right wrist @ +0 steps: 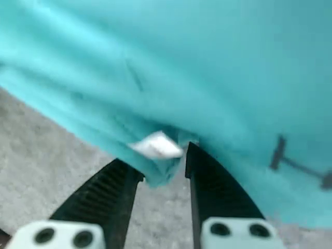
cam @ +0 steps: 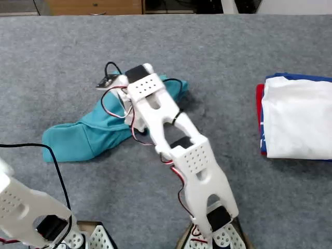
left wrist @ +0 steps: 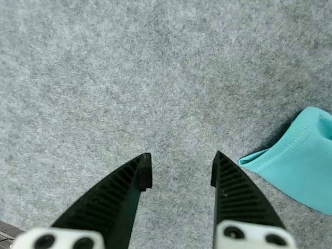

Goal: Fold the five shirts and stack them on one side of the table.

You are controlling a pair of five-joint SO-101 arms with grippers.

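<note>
1. The right arm stretches from its base at the near edge out across the grey bench, with its wrist tipped down over one end of the teal shirt.
2. The right claw is part open at a bunched fold of that shirt. The cloth is only at the tips of the two black fingers, and bare bench shows in the gap between them.
3. A small white label sits in the fold just ahead of the fingertips.
4. From this claw the rest of the shirt trails away in a crumpled strip toward the left arm's side, lying on the bench.
5. The left arm is drawn back low by its own base, well apart from the right claw.
6. The left claw points down at bare bench with its fingers spread wide and nothing between them. A corner of the teal shirt lies near one fingertip and is not touching it.
7. A stack of folded shirts rests on the bench well away from both claws, on the right arm's far side. A white one is on top, with blue and red edges showing beneath.
</note>
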